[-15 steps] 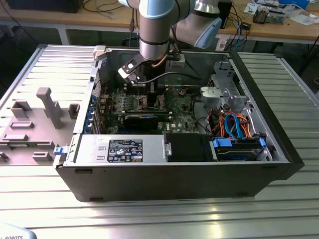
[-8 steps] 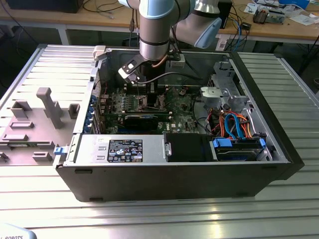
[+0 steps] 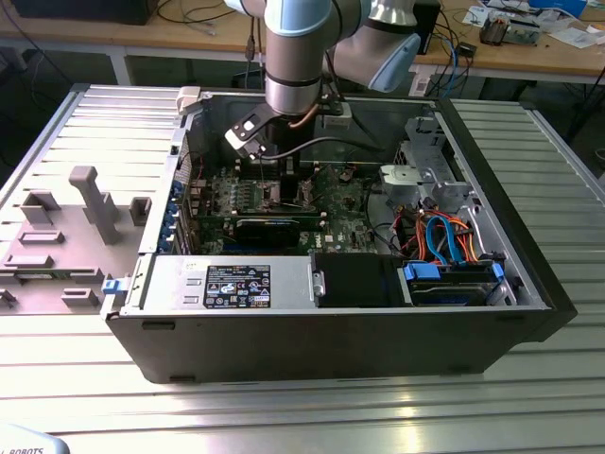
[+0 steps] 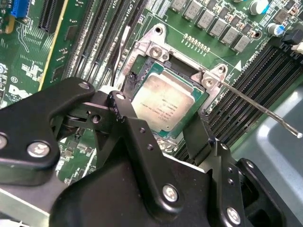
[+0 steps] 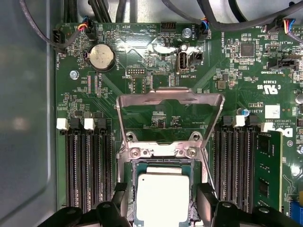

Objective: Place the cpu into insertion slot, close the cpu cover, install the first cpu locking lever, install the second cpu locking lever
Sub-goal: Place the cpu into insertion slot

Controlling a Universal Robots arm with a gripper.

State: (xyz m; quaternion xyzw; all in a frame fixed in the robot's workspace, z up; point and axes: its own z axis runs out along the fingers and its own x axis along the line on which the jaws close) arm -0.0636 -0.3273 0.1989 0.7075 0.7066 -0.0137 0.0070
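While the cpu [image 5: 162, 189] rests in the insertion slot [image 4: 154, 49], tool [image 4: 154, 112] stands apart astride it, clamping nothing; cpu cover [image 5: 170, 97] raised open, placement judged near done.

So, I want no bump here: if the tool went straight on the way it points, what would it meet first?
Probably the cpu, seated in the insertion slot, right ahead of the tool, between its open fingers; depth is unclear. The cpu cover stands raised, out of that line.
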